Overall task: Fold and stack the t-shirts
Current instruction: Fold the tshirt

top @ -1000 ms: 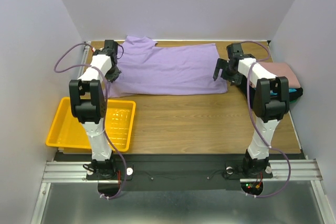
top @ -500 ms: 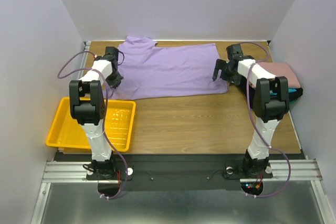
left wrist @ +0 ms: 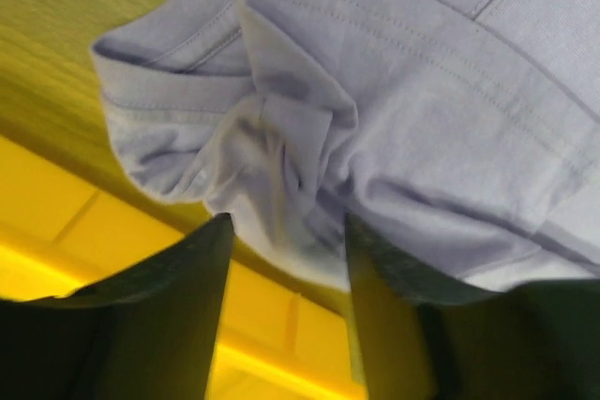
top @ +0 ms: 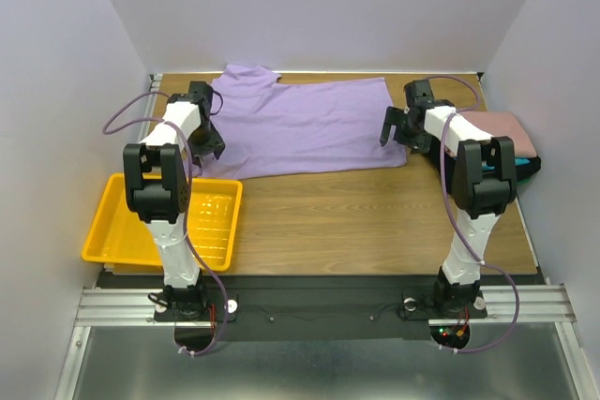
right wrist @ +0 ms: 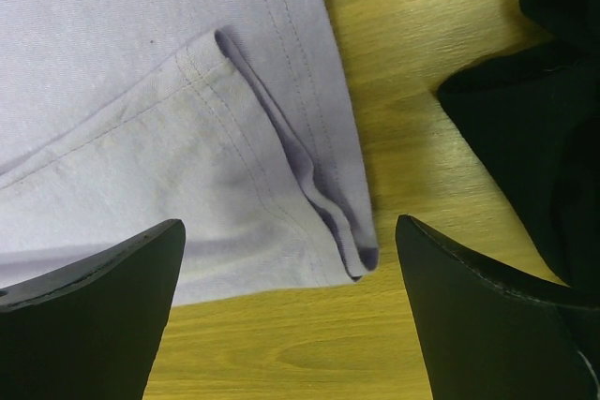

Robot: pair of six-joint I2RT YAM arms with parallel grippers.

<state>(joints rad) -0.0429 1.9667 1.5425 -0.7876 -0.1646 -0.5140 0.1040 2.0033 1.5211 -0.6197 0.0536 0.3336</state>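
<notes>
Left claw: your left gripper [left wrist: 286, 231] has its two dark fingers apart. In the left wrist view a crumpled corner of the lavender-purple short-sleeved cotton t-shirt [left wrist: 394, 91] bunches at their tips, with yellow showing through the gap below it.
Left claw, from above: the gripper [top: 211, 142] sits at the shirt's 9 o'clock end, at its near corner.
Right claw: your right gripper [right wrist: 289, 231] is spread wide and grips nothing. Its fingers straddle the shirt's hemmed, doubled-over corner [right wrist: 281, 166] from above.
Right claw, from above: the gripper [top: 392, 128] hangs at the shirt's 3 o'clock edge.
Lavender shirt: the shirt [top: 309, 128] lies spread and mostly flat across the 12 o'clock part of the brown wood-grain table [top: 375, 213]. Its long side runs from 9 to 3 o'clock, and one sleeve points to 12 o'clock at the left end.
Folded stack: a dusty-pink folded cloth shirt [top: 511, 128] lies at the table's 3 o'clock edge, just beyond your right arm. A strip of teal cloth [top: 488, 165] peeks out under it.
Black shirt: dark folded cloth [right wrist: 534, 138] fills the 3 o'clock side of the right wrist view. Bare wood separates it from the lavender corner.
Tray: a yellow plastic rectangular tray [top: 103, 231] sits at the table's 8 o'clock corner, beside your left arm and just near of the shirt's crumpled corner.
</notes>
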